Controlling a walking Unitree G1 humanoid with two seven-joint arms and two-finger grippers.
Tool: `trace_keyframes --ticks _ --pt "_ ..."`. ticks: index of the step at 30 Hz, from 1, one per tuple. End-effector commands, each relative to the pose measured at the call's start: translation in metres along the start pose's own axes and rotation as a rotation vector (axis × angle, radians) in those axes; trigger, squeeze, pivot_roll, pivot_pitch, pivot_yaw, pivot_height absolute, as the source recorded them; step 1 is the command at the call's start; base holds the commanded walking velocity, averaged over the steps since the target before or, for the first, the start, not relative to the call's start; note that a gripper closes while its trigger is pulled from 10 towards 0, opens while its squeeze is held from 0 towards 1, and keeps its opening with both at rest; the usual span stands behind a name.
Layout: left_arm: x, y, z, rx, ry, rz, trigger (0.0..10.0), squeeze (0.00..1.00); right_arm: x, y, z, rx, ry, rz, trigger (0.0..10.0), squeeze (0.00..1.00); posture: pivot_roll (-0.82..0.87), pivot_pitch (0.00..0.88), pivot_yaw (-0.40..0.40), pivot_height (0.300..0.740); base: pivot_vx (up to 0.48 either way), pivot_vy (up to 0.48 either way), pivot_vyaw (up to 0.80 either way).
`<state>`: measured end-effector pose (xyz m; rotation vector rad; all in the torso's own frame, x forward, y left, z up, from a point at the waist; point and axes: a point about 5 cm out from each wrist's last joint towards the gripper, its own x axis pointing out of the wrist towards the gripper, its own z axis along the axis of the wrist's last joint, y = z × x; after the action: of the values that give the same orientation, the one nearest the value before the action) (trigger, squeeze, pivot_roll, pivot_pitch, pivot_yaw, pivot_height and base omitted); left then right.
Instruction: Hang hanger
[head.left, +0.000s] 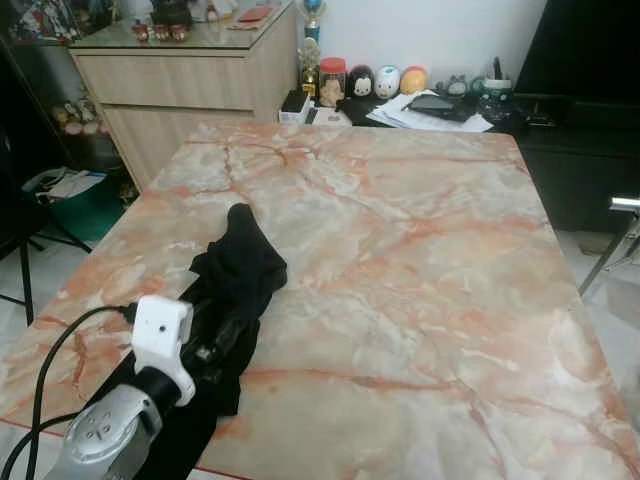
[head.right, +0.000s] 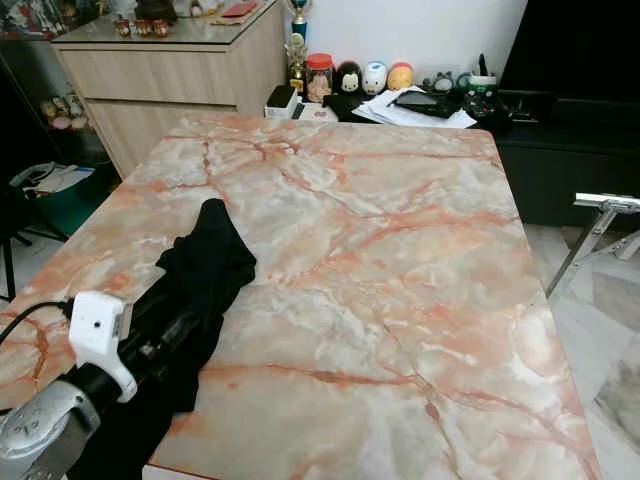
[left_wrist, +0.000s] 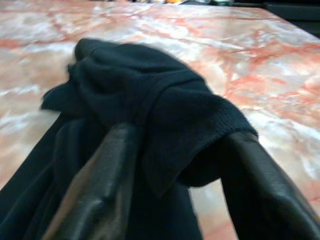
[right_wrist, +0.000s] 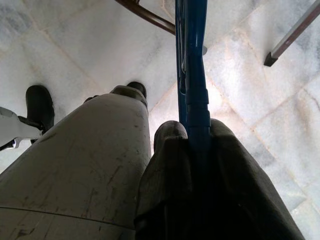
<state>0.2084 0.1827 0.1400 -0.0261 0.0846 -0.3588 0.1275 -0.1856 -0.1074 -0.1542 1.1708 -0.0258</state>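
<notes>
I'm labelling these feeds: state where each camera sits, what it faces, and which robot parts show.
Left eye view: head, facing down over the marble table; left arm and left end effector on the black garment.
Right eye view: same scene, slightly shifted.
Left wrist view: along the fingers at the garment, shared with both eyes.
Right wrist view: points at the tiled floor; right end effector clamps a blue hanger.

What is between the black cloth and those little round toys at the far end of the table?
Just bare marble table lies between the black cloth and the round toys, seen from the head camera.
</notes>
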Motion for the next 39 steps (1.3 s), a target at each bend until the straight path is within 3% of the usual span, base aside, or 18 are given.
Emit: trace_keyframes --ticks 1,12,39 --pt "-0.004 -0.002 0.005 0.005 -0.03 -0.006 10.0 0.0 0.0 0.003 -0.005 -0.003 0.013 0.012 10.0 0.0 0.08 0.032 0.012 0.74 0.0 0.0 0.0" --pt "0.002 -0.01 0.001 0.007 -0.035 -0.008 10.0 0.0 0.0 0.001 -0.004 -0.007 0.012 0.011 10.0 0.0 0.07 0.051 0.006 0.74 0.0 0.0 0.0" --pt "0.006 -0.015 0.009 0.033 -0.06 -0.058 10.0 0.0 0.0 0.002 -0.003 -0.006 0.013 0.015 10.0 0.0 0.08 0.057 0.008 0.74 -0.33 0.0 0.0"
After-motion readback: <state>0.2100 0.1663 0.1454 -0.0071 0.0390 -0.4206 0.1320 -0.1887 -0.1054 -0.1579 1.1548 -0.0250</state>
